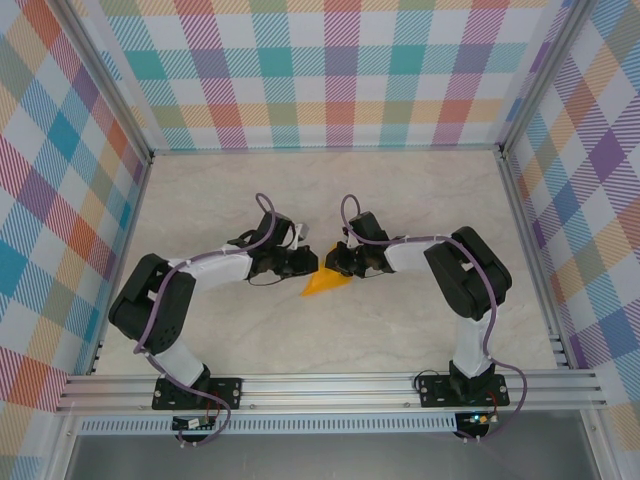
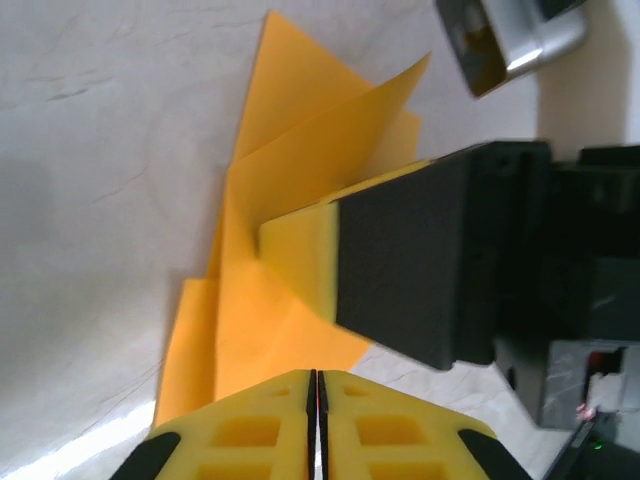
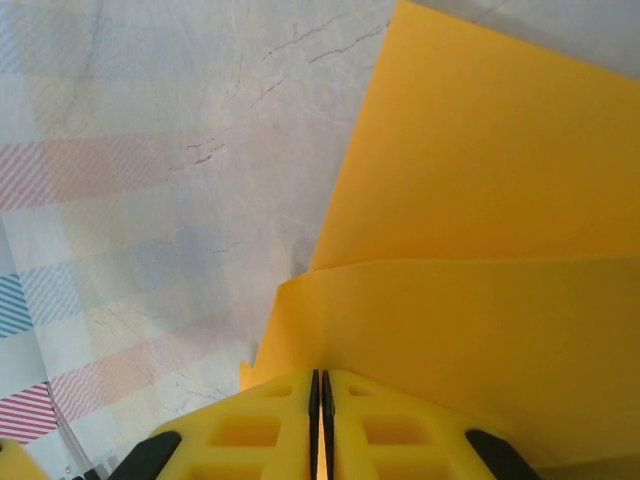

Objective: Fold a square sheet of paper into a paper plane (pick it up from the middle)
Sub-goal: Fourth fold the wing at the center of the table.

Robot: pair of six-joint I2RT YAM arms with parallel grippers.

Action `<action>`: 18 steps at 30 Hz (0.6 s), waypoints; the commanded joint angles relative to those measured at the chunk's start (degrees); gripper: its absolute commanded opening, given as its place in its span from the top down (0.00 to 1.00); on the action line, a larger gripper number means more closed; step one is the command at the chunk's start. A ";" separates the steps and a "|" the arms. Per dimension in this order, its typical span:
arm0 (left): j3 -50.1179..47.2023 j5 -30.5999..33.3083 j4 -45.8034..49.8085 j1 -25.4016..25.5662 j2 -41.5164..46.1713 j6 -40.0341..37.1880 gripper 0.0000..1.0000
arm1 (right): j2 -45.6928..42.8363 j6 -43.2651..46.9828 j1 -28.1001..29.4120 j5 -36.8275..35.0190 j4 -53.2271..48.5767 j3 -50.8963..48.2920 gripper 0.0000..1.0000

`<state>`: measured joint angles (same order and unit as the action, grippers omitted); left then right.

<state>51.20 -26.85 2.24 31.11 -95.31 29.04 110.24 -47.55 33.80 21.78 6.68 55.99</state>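
Your left gripper (image 2: 315,378) has its fingers nearly together above the sheet of paper (image 2: 290,170). Your right gripper (image 3: 320,378) is nearly closed at the sheet too, from the opposite side. The sheet is creased into overlapping layers, with some flaps standing up. Under the sheet is a pale marbled table (image 1: 250,190). Beyond it stand pastel plaid walls (image 1: 340,70), and nearer you a metal rail (image 1: 330,385). From above, both grippers cover much of the sheet, leaving an orange wedge in sight.
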 commanded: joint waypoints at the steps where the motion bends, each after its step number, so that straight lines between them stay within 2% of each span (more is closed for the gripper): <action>1: 0.28 -2.83 -3.46 0.52 -3.07 2.49 0.92 | 2.69 -0.52 -0.29 -1.23 -3.01 0.13 0.90; 12: 1.99 -4.97 -1.68 1.05 -7.80 1.19 0.97 | 2.87 -1.32 -0.32 -1.01 -3.69 0.80 0.91; 18: 2.94 0.13 3.75 1.05 -9.04 -0.48 0.99 | 2.61 -1.06 -0.32 -1.31 -3.57 0.79 0.91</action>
<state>52.73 -29.28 1.85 31.59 -103.26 30.17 110.76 -48.84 33.74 22.22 5.82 56.69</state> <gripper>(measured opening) 0.054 0.092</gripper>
